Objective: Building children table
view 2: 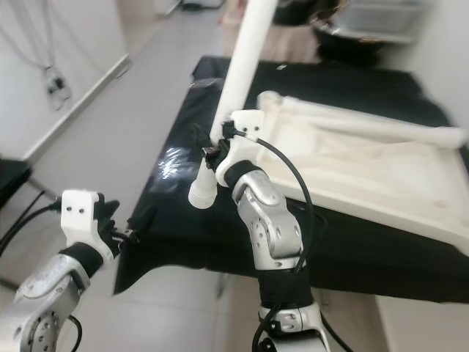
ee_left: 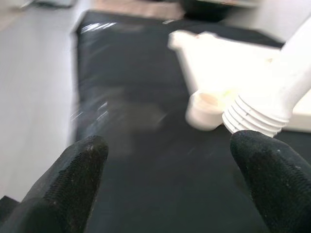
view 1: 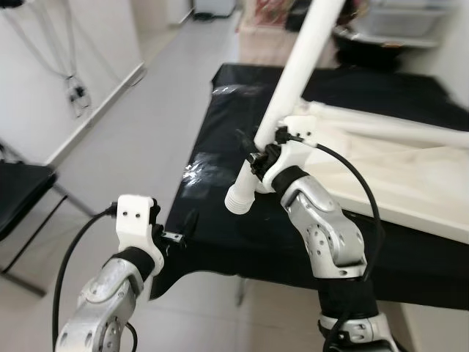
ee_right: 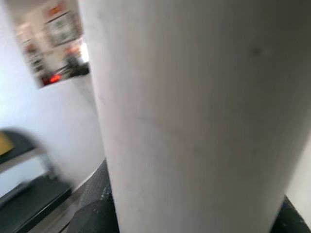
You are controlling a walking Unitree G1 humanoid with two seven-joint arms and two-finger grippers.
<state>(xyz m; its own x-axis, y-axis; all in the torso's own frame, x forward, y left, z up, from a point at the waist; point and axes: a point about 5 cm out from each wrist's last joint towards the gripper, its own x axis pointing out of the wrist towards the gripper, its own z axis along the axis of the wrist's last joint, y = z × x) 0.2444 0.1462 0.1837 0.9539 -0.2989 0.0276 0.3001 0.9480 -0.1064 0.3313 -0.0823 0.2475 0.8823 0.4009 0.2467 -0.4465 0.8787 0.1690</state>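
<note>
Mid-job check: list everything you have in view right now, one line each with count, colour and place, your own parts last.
table legs: 2, white, one held slanting above the black cover, threaded end pointing down toward the near edge, the other lying across the tabletop
tabletop: 1, cream, lying underside up on the black cover, right of the held leg
black cover: 1, black and glossy, spread over the work surface
chair: 1, black, on the floor at far left
floor: light grey, left of the work surface
right pincer: 1, black fingers, shut around one leg just above its thread
left pincer: 1, black fingers, open, low at the cover's near left corner
</note>
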